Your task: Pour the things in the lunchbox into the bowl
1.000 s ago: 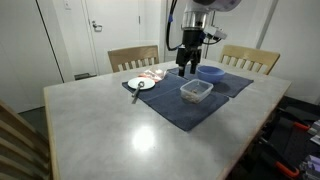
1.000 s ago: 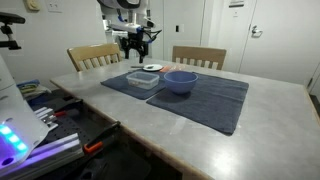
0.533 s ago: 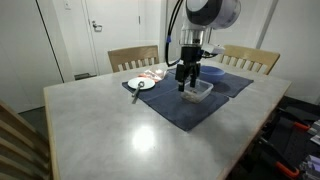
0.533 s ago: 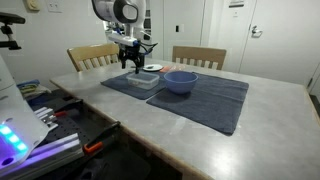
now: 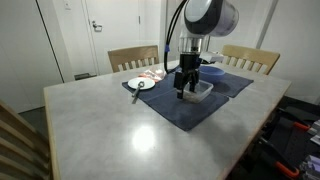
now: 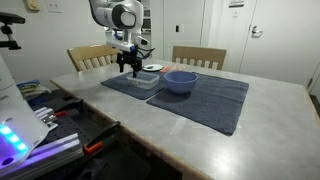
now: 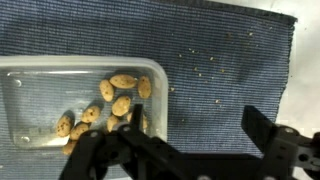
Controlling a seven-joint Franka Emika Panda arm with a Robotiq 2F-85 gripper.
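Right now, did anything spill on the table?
Yes, a little: tiny pale crumbs lie scattered on the blue cloth beside the lunchbox. The brown oval snacks in view are inside it.

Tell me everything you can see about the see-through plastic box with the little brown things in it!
The shallow, clear plastic rectangular lunchbox has rounded corners and no lid. It sits flat and upright on the dark blue cloth mat, beside the round blue bowl. Small brown oval pieces lie clustered at one end. The open black gripper hangs over that end; whether it touches the box is unclear.
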